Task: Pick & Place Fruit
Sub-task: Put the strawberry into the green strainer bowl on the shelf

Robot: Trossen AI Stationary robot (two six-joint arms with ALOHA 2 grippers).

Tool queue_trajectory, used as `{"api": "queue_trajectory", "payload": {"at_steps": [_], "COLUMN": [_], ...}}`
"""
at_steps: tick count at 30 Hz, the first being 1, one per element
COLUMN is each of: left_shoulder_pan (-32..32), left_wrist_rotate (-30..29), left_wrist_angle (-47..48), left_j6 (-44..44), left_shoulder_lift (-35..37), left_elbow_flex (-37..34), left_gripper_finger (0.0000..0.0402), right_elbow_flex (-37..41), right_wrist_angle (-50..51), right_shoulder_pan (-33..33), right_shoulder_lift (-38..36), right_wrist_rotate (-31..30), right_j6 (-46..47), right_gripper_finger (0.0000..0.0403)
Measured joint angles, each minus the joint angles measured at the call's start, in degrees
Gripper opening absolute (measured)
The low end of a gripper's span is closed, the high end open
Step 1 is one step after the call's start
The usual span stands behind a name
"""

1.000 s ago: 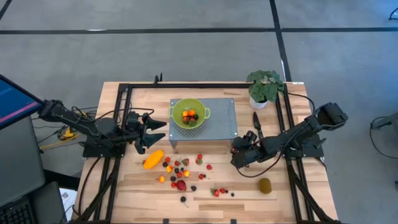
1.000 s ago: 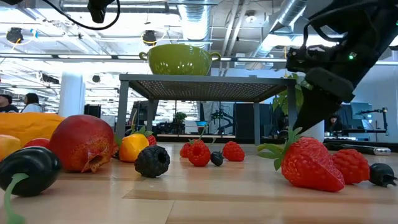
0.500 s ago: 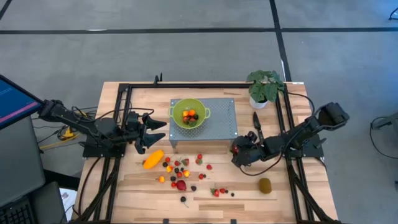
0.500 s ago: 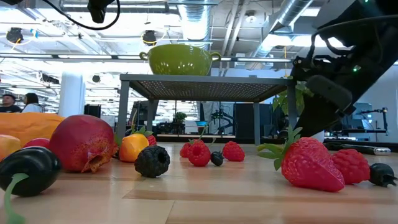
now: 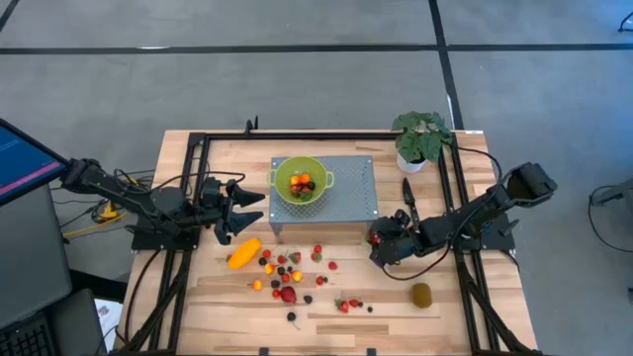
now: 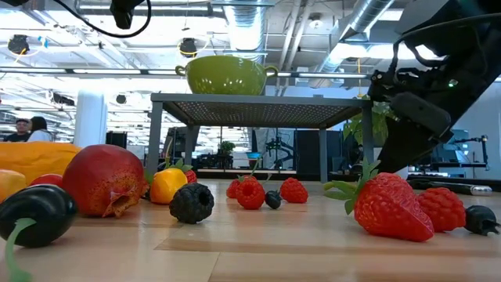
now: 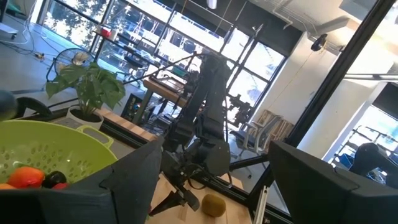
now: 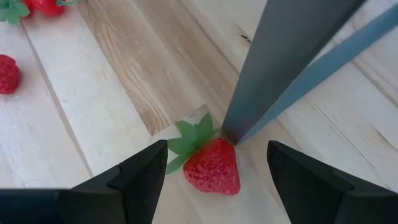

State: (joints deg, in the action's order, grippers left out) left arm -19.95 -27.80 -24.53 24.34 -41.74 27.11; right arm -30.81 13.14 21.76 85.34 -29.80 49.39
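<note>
Many small red, orange and dark fruit pieces point(image 5: 288, 272) lie scattered on the wooden table, with a long orange fruit point(image 5: 243, 253) to their left and a brown kiwi point(image 5: 422, 294) to their right. A green colander point(image 5: 300, 182) holding a few pieces stands on a perforated metal stand point(image 5: 351, 188). My right gripper point(image 8: 217, 149) is open, tilted down over a strawberry point(image 8: 211, 168). That strawberry lies on the table against the foot of the stand's leg point(image 8: 280, 68), between the fingers and apart from them. My left gripper point(image 5: 252, 205) hangs open just left of the colander.
A potted plant point(image 5: 420, 138) stands at the far right corner, and a black-handled knife point(image 5: 407, 193) lies just in front of it. A black rail frame point(image 5: 203, 148) borders the table. In the low view, big strawberries point(image 6: 387, 207) and a red round fruit point(image 6: 102, 180) lie close to the near edge.
My right gripper has sunk a little toward the table beside the stand's right leg, still open. The left arm and the fruit have stayed where they were.
</note>
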Motion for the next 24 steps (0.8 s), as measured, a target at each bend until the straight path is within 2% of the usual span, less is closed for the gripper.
{"api": "queue_trajectory", "payload": {"at_steps": [9,17,24], "left_shoulder_pan": [0.01,-0.01,0.01], "left_wrist_rotate": [-0.01,-0.01,-0.01], "left_wrist_angle": [0.02,0.02,0.02], "left_j6": [0.00,0.00,0.00], "left_shoulder_lift": [0.00,0.00,0.00], "left_elbow_flex": [0.00,0.00,0.00], "left_gripper_finger": [0.0291,0.0291,0.0291], "right_elbow_flex": [-0.07,0.09,-1.37], "right_wrist_angle": [1.44,4.60,5.95], "right_shoulder_pan": [0.02,-0.11,0.37], "right_shoulder_lift": [0.02,0.24,0.39], "right_wrist_rotate": [-0.36,-4.63,-4.28], "right_j6": [1.26,2.93,2.34], "right_gripper_finger": [0.0270,0.0270,0.0270]}}
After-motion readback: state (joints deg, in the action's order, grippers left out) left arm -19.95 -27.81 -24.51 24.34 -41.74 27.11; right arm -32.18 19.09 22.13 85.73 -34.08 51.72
